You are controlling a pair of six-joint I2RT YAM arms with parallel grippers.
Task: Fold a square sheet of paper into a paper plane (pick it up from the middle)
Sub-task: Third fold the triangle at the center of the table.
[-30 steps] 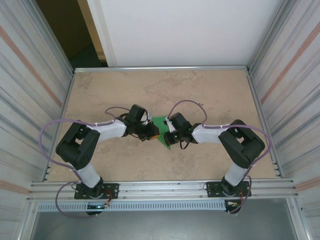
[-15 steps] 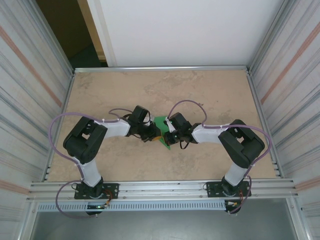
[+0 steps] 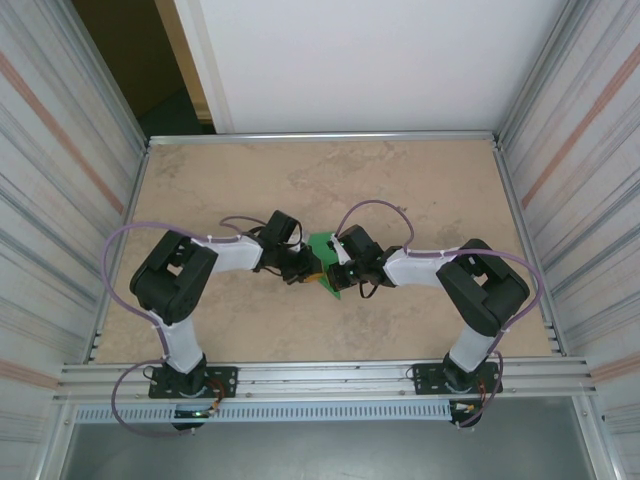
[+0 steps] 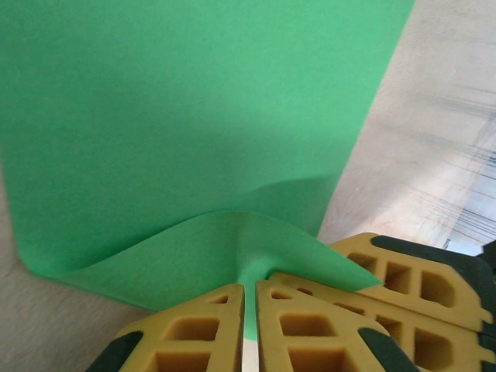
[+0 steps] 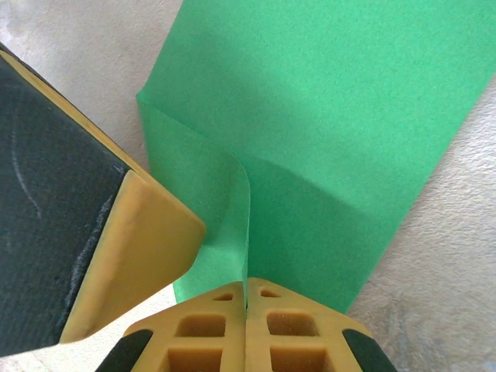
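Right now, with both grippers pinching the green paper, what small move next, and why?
Probably lower both to flatten the fold: left gripper and right gripper are shut on the square sheet of paper, whose lifted flap curves softly, uncreased.

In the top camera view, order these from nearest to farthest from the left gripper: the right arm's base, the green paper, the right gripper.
1. The green paper: pinched in the left gripper, mid-table.
2. The right gripper: just across the paper, on its right side.
3. The right arm's base: at the table's near edge, far right.
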